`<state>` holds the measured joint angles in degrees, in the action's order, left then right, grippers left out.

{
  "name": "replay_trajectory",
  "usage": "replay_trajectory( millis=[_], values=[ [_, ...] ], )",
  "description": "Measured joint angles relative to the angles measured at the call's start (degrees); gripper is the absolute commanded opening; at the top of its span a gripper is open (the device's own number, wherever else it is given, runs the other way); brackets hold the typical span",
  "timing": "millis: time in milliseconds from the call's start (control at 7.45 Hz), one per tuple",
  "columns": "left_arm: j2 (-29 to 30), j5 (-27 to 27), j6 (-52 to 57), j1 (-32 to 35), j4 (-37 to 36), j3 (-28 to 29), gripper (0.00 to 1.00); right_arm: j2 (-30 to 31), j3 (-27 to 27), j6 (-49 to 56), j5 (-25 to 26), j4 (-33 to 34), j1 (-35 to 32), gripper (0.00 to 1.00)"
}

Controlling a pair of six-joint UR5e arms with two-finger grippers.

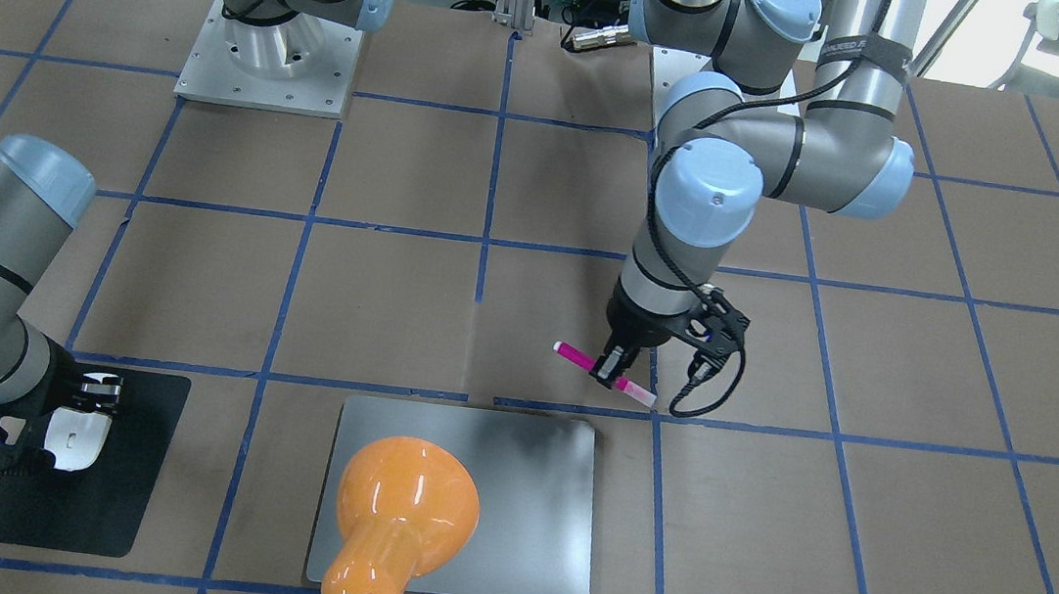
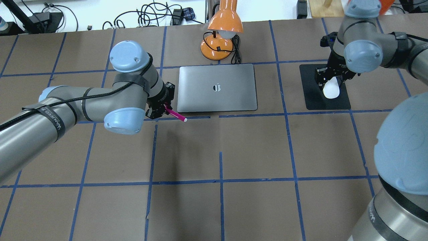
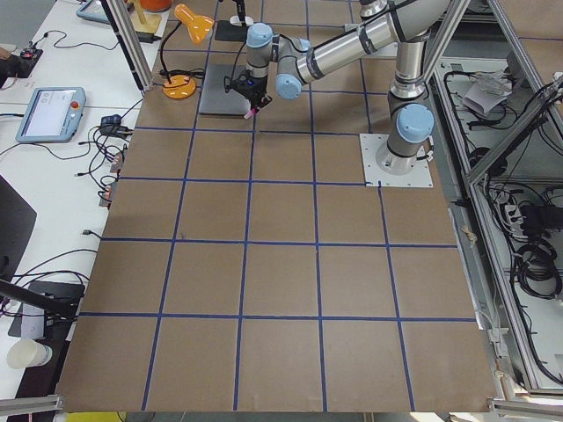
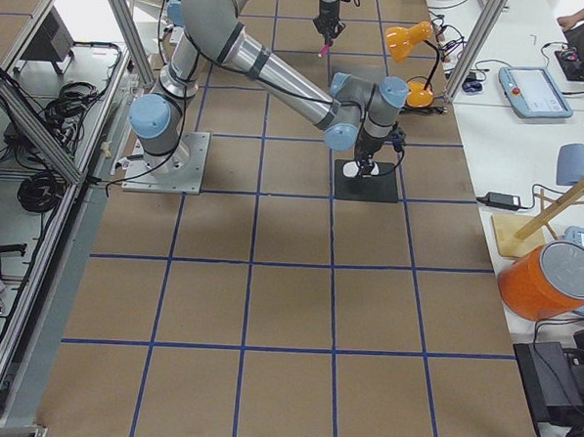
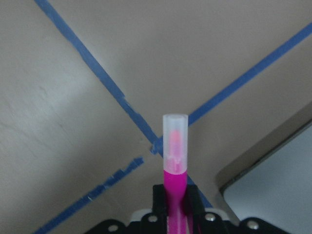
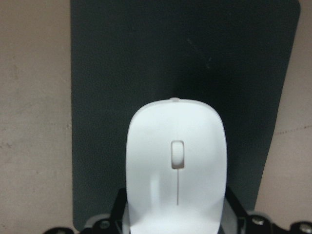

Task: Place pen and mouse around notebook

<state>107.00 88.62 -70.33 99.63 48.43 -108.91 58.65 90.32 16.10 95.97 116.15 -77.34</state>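
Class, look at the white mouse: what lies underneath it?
A thin black mat lies beneath the mouse, on the brown table. The patch of mat directly under the mouse is covered, but the mouse is held clear of it.

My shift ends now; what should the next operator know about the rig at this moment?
Left gripper shut on the pen, by the notebook's near-left corner, beside its edge.
Right gripper shut on the mouse, over the black mat to the notebook's right.
Done: both things gripped.
Left: set each down beside the notebook, then release.
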Motion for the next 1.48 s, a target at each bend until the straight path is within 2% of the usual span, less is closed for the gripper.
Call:
replay_trajectory(
  millis=[134, 268, 671, 939, 1341, 1476],
  values=[
    [1.2, -1.2, -6.1, 3.4, -0.1, 0.7, 0.0, -0.9, 0.0, -0.2, 0.0, 0.1, 0.0, 0.86],
    [2.2, -1.9, -11.6, 5.6, -0.3, 0.9, 0.0, -1.4, 0.0, -0.6, 0.0, 0.2, 0.1, 1.0],
    [5.6, -2.5, -27.0, 8.7, -1.0, 1.1, 0.0, -0.9, -1.0, -1.3, 0.6, 0.0, 0.1, 1.0],
    [7.9, -2.4, -32.9, 10.9, -3.5, 1.2, 0.0, 0.8, -3.5, -1.5, 0.7, -2.2, -0.1, 1.0],
    [8.8, -2.5, -35.1, 13.0, -5.9, 1.3, 0.0, 7.1, -8.8, -3.5, 0.2, -15.6, -2.5, 1.0],
    [8.9, -2.6, -35.2, 13.2, -5.9, 1.3, 0.89, 10.0, -9.2, -4.7, 0.1, -19.4, -3.9, 1.0]
  ],
)
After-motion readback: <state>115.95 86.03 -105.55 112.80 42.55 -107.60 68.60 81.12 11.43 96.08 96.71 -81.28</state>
